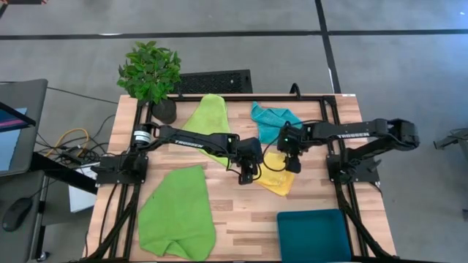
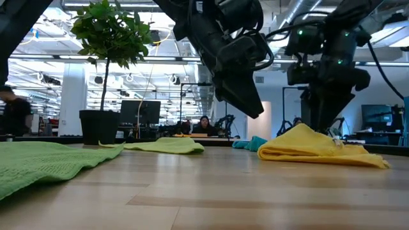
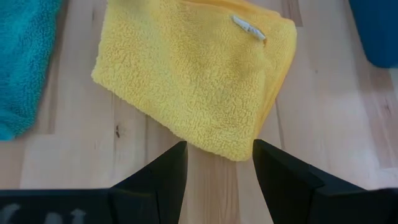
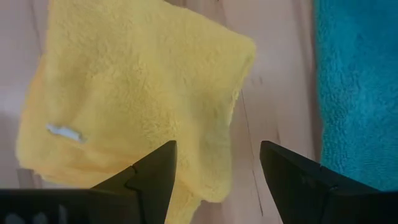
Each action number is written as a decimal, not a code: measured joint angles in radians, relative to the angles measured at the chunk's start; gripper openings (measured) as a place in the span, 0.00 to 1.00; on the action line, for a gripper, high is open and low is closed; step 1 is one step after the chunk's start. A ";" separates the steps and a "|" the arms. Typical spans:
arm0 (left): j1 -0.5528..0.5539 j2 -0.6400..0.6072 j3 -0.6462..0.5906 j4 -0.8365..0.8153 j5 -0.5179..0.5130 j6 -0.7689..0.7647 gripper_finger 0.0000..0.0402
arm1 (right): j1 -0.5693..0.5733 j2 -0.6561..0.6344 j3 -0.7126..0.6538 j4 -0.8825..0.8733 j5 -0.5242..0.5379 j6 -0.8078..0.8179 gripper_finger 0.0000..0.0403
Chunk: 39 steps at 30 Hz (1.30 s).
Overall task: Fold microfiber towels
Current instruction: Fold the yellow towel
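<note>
Green towel (image 2: 38,163) lies nearest; both open end effectors, left (image 1: 249,174) and right (image 1: 292,162), flank the yellow towel (image 1: 276,178).

One folded towel (image 1: 278,180) sits mid-table between both grippers, another (image 1: 273,118) just behind it, two spread towels (image 1: 178,215) left, plant (image 1: 151,73) back-left corner, bin (image 1: 313,234) front-right.

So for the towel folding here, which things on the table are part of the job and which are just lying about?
Job:
- yellow towel, folded, between the two tools
- green towel, near left
- green towel, far side
- turquoise towel, far side

Lying about:
- potted plant, far left corner
- dark teal bin, near right edge
</note>
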<state>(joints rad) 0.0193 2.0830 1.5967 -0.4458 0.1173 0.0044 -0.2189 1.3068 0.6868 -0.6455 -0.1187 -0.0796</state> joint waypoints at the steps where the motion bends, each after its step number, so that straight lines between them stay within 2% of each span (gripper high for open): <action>1: 0.000 0.000 0.000 0.000 0.000 0.000 0.43 | -0.003 0.010 0.000 0.000 -0.004 -0.006 0.63; 7: 0.000 0.000 0.000 0.000 0.000 0.000 0.43 | -0.008 0.066 0.000 0.008 -0.052 -0.027 0.63; 10: 0.000 0.000 0.000 0.001 0.000 0.000 0.43 | -0.005 0.077 0.000 0.008 -0.052 -0.027 0.58; 13: 0.000 0.000 0.000 0.000 0.000 0.000 0.43 | -0.004 0.078 0.000 0.009 -0.053 -0.026 0.48; 23: 0.000 0.000 0.000 0.000 0.000 0.000 0.43 | -0.004 0.002 0.000 -0.028 -0.063 -0.026 0.04; 25: 0.000 0.000 0.000 0.000 0.000 0.000 0.43 | 0.001 -0.021 0.000 -0.060 -0.064 -0.021 0.03; 29: 0.000 0.000 0.000 -0.002 0.000 0.000 0.43 | 0.021 -0.063 0.000 -0.092 -0.073 0.015 0.07; 35: 0.000 0.000 0.000 -0.005 0.000 0.000 0.43 | 0.050 -0.112 0.000 -0.087 -0.258 0.051 0.03; 39: 0.000 0.000 0.000 -0.008 0.000 -0.007 0.43 | 0.071 -0.117 0.000 -0.143 -0.295 0.111 0.02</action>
<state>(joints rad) 0.0189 2.0834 1.5970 -0.4534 0.1169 -0.0025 -0.1483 1.1893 0.6872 -0.7885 -0.4137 0.0316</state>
